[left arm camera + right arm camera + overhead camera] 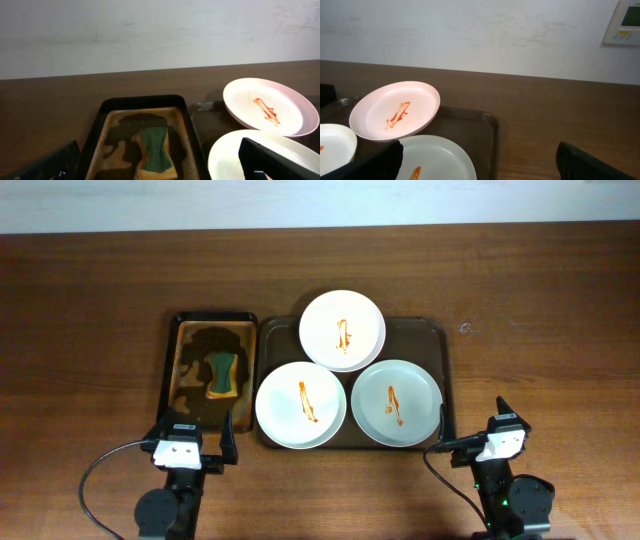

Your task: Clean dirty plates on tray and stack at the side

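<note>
On the tray (418, 340) sit three smeared plates (325, 330).

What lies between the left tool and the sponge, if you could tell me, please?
Between the left tool and the sponge lies only the stained floor of the small tray. Nothing else sits there, as the overhead view shows.

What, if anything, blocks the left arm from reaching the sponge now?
Probably nothing, so likely yes. The sponge lies uncovered in the small tray, directly ahead of the left gripper, whose fingers are apart. The plates sit off to one side.
</note>
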